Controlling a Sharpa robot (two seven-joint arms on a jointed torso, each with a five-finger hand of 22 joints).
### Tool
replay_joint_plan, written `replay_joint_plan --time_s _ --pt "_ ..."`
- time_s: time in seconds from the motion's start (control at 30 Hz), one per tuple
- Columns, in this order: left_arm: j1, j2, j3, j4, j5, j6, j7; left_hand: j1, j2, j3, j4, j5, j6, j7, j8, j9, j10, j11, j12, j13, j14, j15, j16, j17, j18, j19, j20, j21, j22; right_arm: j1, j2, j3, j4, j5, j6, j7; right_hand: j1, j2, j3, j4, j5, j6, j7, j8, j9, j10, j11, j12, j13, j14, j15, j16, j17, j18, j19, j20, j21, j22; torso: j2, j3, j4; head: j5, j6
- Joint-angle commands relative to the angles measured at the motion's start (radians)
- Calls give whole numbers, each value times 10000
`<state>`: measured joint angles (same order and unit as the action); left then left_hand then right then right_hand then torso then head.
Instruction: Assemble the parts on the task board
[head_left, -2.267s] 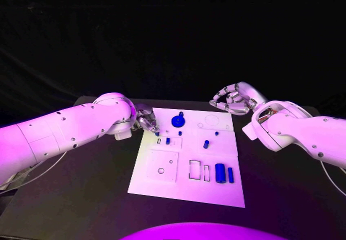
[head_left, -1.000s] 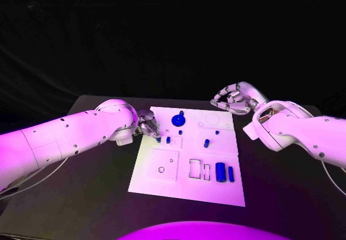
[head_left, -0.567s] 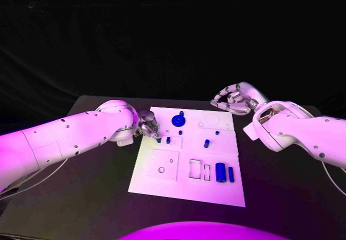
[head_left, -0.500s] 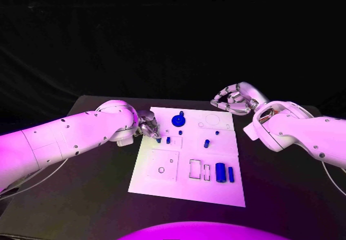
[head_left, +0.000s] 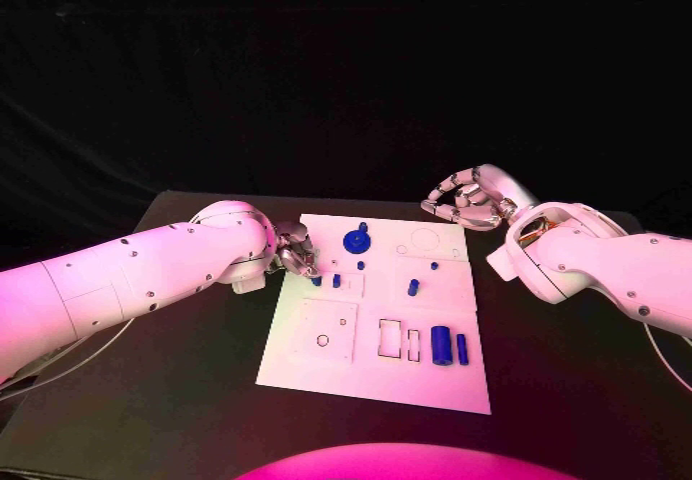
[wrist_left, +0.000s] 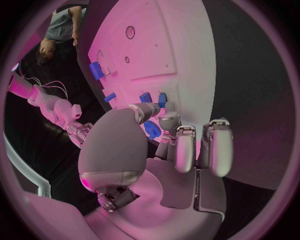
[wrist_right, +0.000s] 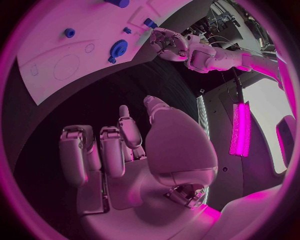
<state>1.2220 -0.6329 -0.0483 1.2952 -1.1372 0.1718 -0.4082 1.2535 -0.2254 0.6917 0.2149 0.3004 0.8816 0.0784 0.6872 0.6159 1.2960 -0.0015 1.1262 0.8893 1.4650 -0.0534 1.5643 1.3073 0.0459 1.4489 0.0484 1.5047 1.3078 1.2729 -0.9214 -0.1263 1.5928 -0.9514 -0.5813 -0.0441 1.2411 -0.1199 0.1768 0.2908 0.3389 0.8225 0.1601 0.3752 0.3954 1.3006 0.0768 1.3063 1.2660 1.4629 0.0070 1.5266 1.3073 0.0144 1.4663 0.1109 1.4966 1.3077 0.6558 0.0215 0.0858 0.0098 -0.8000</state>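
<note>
The task board (head_left: 378, 315), a white plate, lies in the middle of the black table (head_left: 159, 360), its long side running away from the robot. On it the blue parts are scattered: a round part (head_left: 355, 241) near the far edge, small pegs (head_left: 336, 281) in a row by the left edge, one short peg (head_left: 413, 288) further right, and two upright-looking blocks (head_left: 440, 345) beside outlined recesses near the board's near right corner. Thin outlines of circles and rectangles mark other seats, though they are faint and hard to read. The left hand (head_left: 296, 250) sits at the board's left edge, by the row of small pegs; in the head view most of it shows beyond the white forearm. In the left wrist view its fingertips (wrist_left: 167, 120) reach down to the board close to a blue peg (wrist_left: 162, 99), and another blue piece (wrist_left: 152, 130) shows behind the fingers — whether the hand actually grips anything I cannot tell. The right hand (head_left: 466, 202) hangs above the table just beyond the board's far right corner, apart from every part; the right wrist view shows its fingers (wrist_right: 100, 150) curled inward with nothing between them.
</note>
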Motion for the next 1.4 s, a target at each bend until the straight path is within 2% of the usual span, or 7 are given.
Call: replay_joint_plan --time_s 0.03,0.6,0.97,1.4 --pt "-3 0 2 48 -3 162 -21 11 -47 1884 -1917 85 122 -10 42 27 75 -18 18 24 1058 -64 65 2635 -90 72 -16 46 1246 -6 3 1 9 -102 15 73 -86 -10 -8 4 37 -6 -71 69 -12 27 -48 -1 6 786 -68 -48 1356 77 522 -34 -33 2089 1 -6 -1 3 -22" --pt "-2 24 2 83 3 248 -45 -16 -87 1913 -1947 187 167 -19 36 53 103 -27 18 43 1058 -72 65 2635 -90 72 -26 48 1250 -7 11 1 8 -102 16 71 -86 -10 -8 4 37 -6 -71 69 -12 27 -48 -1 6 786 -68 -48 1356 77 522 -34 -33 2089 7 -2 0 5 -21" --pt "-3 169 -2 -69 0 296 -280 -22 -92 1917 -1949 203 174 -20 34 58 108 -28 17 45 1058 -73 65 2635 -94 82 -28 54 1262 -7 7 1 29 -102 16 69 -86 -10 -8 4 37 -6 -71 69 -12 27 -48 -1 6 786 -68 -48 1356 77 522 -34 -33 2089 3 7 -10 28 -29" --pt "-73 362 -62 -257 -7 522 -455 -32 -93 1919 -1946 213 177 -20 32 62 110 -28 13 42 1058 -74 65 2635 -91 75 -29 51 1254 -7 -15 1 52 -102 17 69 -86 -10 -8 4 37 -6 -71 69 -12 27 -48 -1 6 786 -68 -48 1356 77 522 -34 -33 2089 1 4 -6 -4 -58"
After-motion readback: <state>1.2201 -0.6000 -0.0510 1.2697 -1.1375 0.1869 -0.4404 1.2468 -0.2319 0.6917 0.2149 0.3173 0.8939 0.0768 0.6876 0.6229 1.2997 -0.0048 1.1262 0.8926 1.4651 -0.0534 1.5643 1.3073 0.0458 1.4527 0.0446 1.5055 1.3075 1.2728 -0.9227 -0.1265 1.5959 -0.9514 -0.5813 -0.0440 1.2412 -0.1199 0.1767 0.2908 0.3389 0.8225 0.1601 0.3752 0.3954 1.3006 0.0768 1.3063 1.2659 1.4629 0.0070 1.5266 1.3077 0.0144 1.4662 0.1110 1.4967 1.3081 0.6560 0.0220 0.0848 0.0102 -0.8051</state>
